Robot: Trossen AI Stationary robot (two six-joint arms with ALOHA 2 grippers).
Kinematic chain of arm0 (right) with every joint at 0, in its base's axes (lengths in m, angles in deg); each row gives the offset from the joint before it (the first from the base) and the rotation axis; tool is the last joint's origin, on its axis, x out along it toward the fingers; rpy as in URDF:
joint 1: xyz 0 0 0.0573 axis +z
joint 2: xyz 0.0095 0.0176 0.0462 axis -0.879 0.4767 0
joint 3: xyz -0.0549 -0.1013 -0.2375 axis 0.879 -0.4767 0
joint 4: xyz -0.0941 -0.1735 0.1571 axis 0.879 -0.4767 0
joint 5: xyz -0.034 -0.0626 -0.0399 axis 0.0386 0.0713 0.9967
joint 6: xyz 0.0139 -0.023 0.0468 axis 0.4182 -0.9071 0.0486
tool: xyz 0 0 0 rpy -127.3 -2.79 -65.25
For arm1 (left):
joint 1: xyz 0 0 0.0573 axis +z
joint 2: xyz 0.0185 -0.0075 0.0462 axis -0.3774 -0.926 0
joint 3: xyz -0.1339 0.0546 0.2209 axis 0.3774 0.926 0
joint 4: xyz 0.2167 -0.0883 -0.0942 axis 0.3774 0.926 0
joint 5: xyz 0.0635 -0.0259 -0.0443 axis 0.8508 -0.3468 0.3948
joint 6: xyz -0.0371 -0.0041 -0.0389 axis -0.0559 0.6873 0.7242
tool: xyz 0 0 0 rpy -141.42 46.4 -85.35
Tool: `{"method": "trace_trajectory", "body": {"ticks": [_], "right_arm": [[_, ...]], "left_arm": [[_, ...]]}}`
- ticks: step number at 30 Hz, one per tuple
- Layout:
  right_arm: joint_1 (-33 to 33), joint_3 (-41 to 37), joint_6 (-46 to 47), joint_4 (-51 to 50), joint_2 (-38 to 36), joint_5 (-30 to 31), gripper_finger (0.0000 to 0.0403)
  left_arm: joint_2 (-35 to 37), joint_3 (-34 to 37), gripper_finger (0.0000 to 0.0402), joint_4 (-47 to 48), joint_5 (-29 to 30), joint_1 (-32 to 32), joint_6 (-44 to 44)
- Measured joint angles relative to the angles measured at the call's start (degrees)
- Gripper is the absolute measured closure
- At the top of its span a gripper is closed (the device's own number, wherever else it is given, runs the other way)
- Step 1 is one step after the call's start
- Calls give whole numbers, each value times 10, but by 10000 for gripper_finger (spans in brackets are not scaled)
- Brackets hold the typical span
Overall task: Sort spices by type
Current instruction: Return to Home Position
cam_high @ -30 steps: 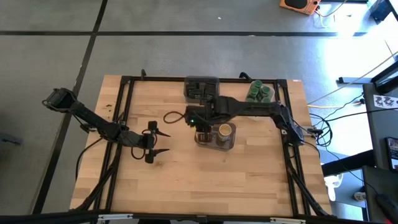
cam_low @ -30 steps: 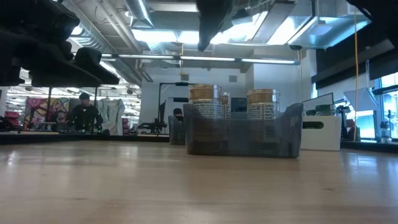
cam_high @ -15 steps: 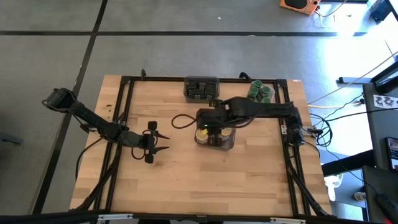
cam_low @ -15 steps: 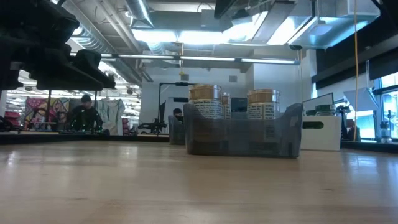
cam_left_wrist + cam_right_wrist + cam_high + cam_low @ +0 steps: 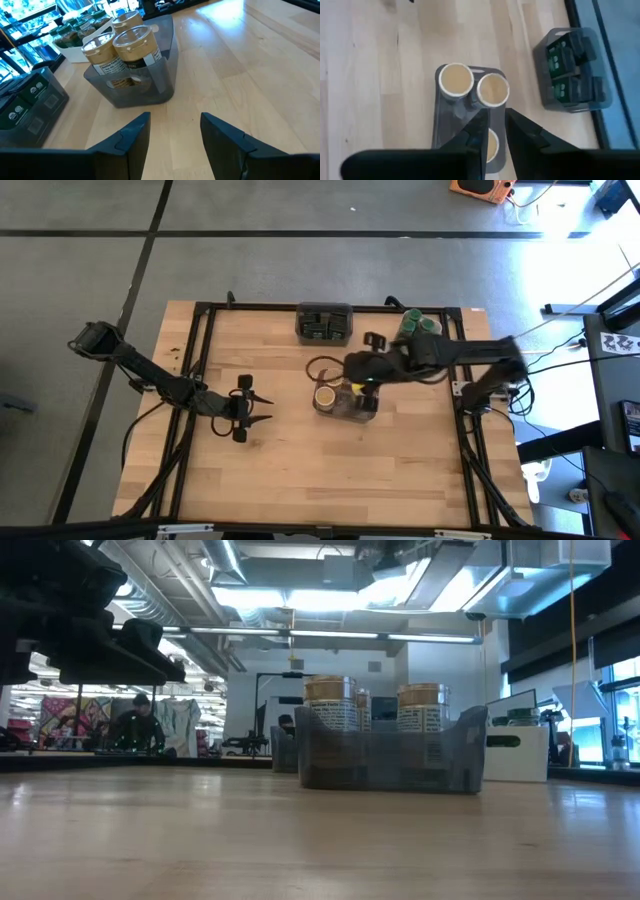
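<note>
Three tan-lidded jars [image 5: 456, 80] stand upright in a grey bin [image 5: 345, 405] at mid-table, which also shows in the low view [image 5: 390, 755] and the left wrist view [image 5: 132, 75]. My right gripper [image 5: 497, 117] hovers above that bin [image 5: 358, 370], open by a narrow gap and holding nothing. It hides part of the third jar. My left gripper [image 5: 265, 408] waits open over bare wood left of the bin [image 5: 175, 120]. Dark tins [image 5: 323, 323] sit in a second grey bin at the far edge. Green-lidded jars [image 5: 418, 328] stand in a white tray.
A black frame [image 5: 200, 340] runs along the table's edges. The tin bin [image 5: 572, 70] stands just beyond the jar bin, and the white tray [image 5: 75, 37] is at the far right. Bare wood lies toward the near edge. A person [image 5: 138, 725] stands in the room behind.
My right gripper has risen from over the grey bin's left end and drawn back toward the table's right edge, leaving the low view upward. The jars in the bin have stayed where they were.
</note>
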Motion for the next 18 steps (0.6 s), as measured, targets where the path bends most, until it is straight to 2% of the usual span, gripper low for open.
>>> {"method": "trace_trajectory", "body": {"ticks": [4,11,18], "right_arm": [[-1,-174,12,134,-115,-5,339],[-1,-473,13,434,-321,-31,339],[-2,-682,-3,654,-433,-57,339]], "left_arm": [[0,0,231,0,0,0,-2],[0,0,231,0,0,0,-3],[0,0,231,0,0,0,-11]]}}
